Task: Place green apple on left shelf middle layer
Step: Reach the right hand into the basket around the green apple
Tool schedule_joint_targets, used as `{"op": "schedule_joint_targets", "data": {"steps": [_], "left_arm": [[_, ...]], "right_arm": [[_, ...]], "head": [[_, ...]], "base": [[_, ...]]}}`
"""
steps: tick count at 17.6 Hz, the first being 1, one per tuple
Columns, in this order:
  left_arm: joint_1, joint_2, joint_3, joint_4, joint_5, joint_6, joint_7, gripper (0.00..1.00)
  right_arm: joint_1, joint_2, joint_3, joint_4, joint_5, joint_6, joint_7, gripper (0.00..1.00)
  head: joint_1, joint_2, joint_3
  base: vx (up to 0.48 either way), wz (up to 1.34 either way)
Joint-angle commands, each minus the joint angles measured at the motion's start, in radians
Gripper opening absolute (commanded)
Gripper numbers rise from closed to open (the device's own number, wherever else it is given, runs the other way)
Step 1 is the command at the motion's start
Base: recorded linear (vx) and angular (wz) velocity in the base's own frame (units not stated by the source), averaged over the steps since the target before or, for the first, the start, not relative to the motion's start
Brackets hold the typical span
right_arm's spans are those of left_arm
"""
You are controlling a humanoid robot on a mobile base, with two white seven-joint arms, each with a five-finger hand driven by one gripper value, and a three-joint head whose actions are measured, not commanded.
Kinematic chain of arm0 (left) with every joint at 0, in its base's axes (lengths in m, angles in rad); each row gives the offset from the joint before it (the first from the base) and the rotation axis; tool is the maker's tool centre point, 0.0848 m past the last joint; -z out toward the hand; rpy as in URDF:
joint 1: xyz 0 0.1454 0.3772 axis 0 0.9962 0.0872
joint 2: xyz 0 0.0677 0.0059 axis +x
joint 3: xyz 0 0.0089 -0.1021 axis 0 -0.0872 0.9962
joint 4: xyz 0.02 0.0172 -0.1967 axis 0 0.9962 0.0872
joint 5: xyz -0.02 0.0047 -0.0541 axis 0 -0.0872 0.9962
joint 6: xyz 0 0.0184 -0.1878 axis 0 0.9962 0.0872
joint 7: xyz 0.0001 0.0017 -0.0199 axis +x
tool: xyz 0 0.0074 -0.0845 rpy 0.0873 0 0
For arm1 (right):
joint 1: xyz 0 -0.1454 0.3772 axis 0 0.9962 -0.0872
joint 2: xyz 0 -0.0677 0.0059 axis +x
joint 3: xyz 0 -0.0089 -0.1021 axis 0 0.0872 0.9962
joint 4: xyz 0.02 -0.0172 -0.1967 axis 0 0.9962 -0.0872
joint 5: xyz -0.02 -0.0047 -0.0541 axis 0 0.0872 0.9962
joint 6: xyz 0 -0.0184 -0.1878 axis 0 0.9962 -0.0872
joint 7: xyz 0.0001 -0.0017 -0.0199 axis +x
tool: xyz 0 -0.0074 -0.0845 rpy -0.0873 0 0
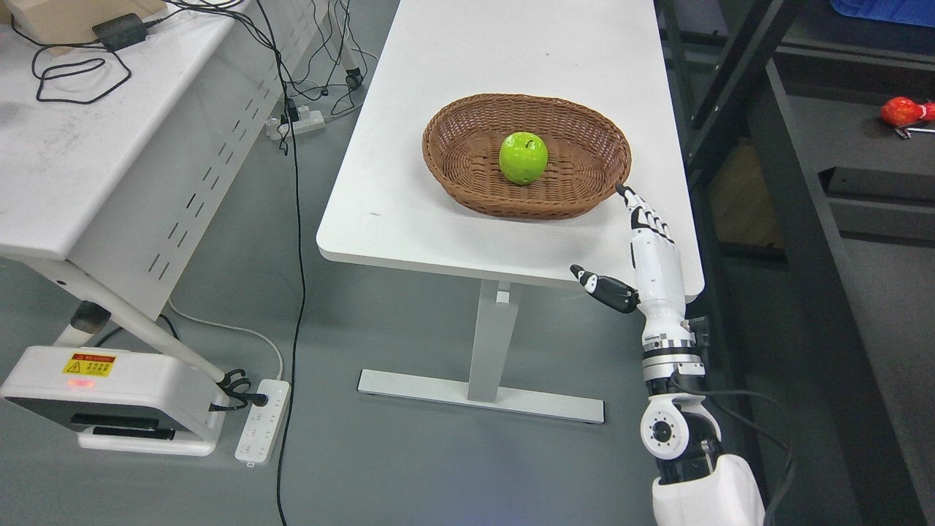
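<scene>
A green apple (523,158) lies in the middle of a brown wicker basket (467,157) on a white table (409,212). My right hand (621,241) reaches up from the lower right, above the table's near right corner. Its fingers are stretched out straight and its thumb is spread to the left, holding nothing. The fingertips (627,193) are just off the basket's near right rim, well short of the apple. The left arm is out of view.
A dark shelf unit (840,183) stands to the right of the table, with a red object (902,111) on one layer. A second white table (88,146) with cables stands at left. Power strips (261,420) and a white base (109,398) lie on the floor.
</scene>
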Motion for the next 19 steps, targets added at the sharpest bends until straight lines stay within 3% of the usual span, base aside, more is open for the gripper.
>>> {"op": "schedule_joint_targets", "data": {"steps": [1, 5, 11, 19], "left_arm": [[0.000, 0.017, -0.002, 0.000, 0.000, 0.000, 0.000, 1.00], [0.000, 0.017, -0.002, 0.000, 0.000, 0.000, 0.000, 1.00], [0.000, 0.017, -0.002, 0.000, 0.000, 0.000, 0.000, 1.00], [0.000, 0.017, -0.002, 0.000, 0.000, 0.000, 0.000, 1.00]], "right_arm": [[-0.022, -0.011, 0.003, -0.005, -0.002, 0.000, 0.010, 1.00], [-0.065, -0.011, 0.013, 0.003, -0.042, 0.003, 0.034, 1.00], [-0.177, -0.024, 0.052, 0.072, -0.065, 0.002, 0.290, 1.00], [-0.273, -0.030, 0.157, 0.230, 0.016, 0.003, 0.373, 1.00]], "head": [[0.0000, 0.000, 0.000], [0.0000, 0.000, 0.000], [0.0000, 0.000, 0.000], [0.0000, 0.000, 0.000]], "base": [[0.199, 0.08], [0.196, 0.04], [0.174, 0.01], [0.099, 0.03]]}}
